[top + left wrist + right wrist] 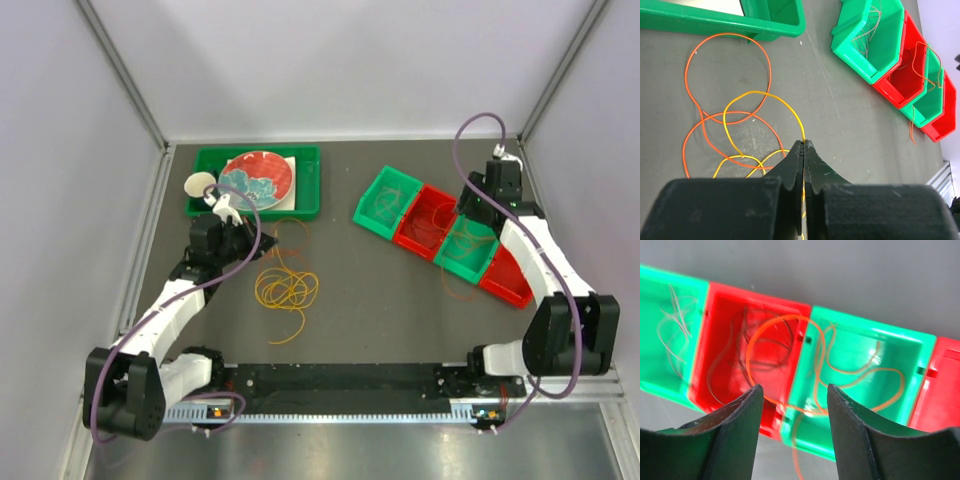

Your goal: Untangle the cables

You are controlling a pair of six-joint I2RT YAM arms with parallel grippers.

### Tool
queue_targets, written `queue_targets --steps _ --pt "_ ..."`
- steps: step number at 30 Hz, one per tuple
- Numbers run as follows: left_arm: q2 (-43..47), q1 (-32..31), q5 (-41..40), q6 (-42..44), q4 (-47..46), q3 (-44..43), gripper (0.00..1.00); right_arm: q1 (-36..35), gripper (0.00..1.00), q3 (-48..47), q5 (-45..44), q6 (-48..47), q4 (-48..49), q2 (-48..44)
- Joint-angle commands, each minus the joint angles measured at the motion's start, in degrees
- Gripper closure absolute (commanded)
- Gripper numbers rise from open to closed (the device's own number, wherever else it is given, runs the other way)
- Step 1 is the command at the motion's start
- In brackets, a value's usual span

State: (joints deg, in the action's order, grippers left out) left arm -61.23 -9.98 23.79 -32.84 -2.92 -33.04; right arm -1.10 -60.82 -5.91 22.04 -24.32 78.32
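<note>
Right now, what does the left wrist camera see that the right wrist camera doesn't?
Only left wrist: the shut left gripper pinching a thin yellow wire loop, orange wire loops on the grey table, and the edge of a green plastic tray. Only right wrist: the open right gripper and, close up, dark maroon wires inside a red plastic bin. Both: that red bin and the green plastic bin beside it, an orange wire draped across both.

Your bins are shiny, smooth plastic. The table looks dull and a bit rough. The black fingers look like dull plastic, and the cables look smooth.
</note>
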Motion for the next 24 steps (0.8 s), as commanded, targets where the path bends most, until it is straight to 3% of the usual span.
queue_targets --steps 1,4,8,12,18,24 --pt "1.3 -0.1 1.2 0.3 -1.5 -1.8 1.00 -0.3 0.49 3.1 2.1 -11.0 -1.5 -5.5" --pt "1.1 -0.2 1.4 0.1 -1.7 -1.9 1.00 -0.3 0.53 4.1 0.6 -13.2 -2.5 -7.3" --pt "1.6 -0.2 1.2 -0.1 -1.7 -1.5 1.00 -0.5 0.57 6.8 6.2 -20.7 -1.6 -8.3" --pt "0.9 -0.2 2.1 -0.6 -2.5 -1.5 1.00 -1.1 0.55 10.6 6.8 -24.0 2.6 -10.6" --pt "0.3 -0.2 2.4 -0.9 -3.0 -1.4 1.00 -2.1 0.54 7.5 -0.7 -29.2 0.3 -5.6" --pt "-0.5 -0.1 2.5 -1.2 -3.5 -1.2 1.00 -4.8 0.48 7.3 -1.2 -31.8 2.3 -2.1"
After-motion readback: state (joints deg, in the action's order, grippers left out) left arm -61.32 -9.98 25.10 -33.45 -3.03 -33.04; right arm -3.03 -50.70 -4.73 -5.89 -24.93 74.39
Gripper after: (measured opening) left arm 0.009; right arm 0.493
